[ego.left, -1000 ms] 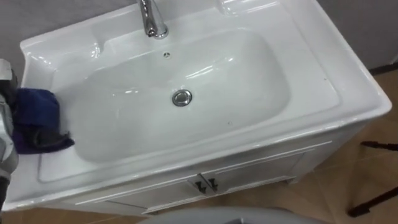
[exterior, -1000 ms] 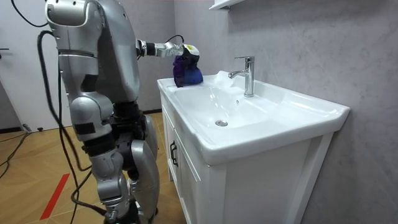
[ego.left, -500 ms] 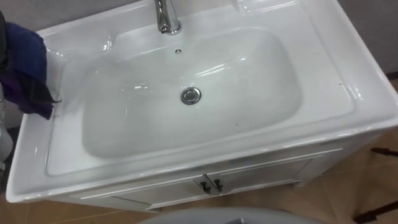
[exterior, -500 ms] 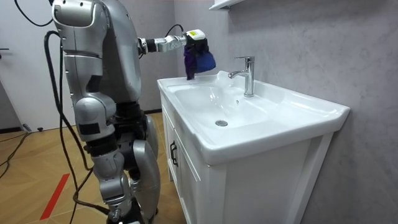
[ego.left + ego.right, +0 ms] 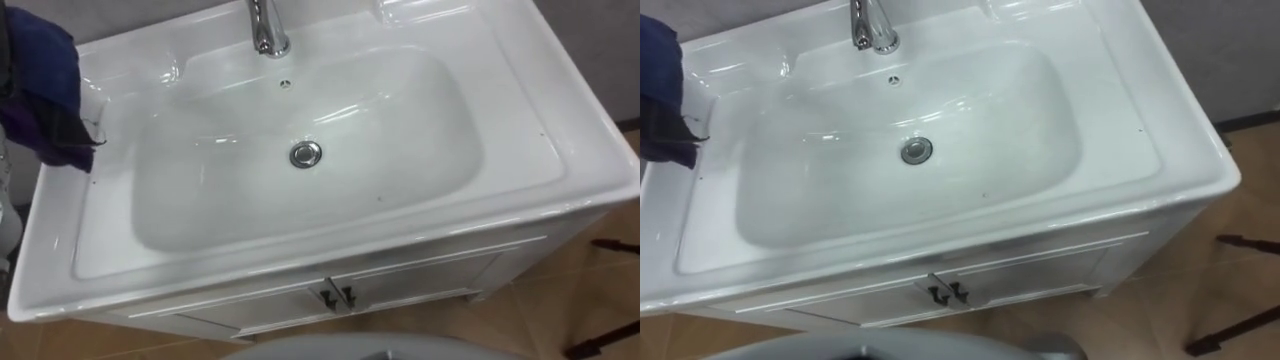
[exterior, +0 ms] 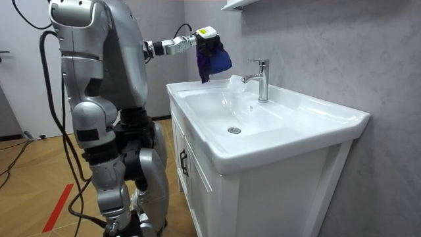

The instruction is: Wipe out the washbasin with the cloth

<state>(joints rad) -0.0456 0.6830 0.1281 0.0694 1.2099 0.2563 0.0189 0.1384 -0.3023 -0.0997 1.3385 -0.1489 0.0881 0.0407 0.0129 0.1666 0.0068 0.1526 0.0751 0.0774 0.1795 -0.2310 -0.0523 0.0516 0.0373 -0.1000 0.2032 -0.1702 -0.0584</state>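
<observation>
White glossy basin on a white cabinet; wood floor, grey wall. My left hand clutches the dark blue cloth, bunched, hanging above the basin's left rim.

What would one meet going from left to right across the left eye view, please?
blue cloth held up over the left ledge → faucet → drain → cabinet handles → right rim of the basin
</observation>
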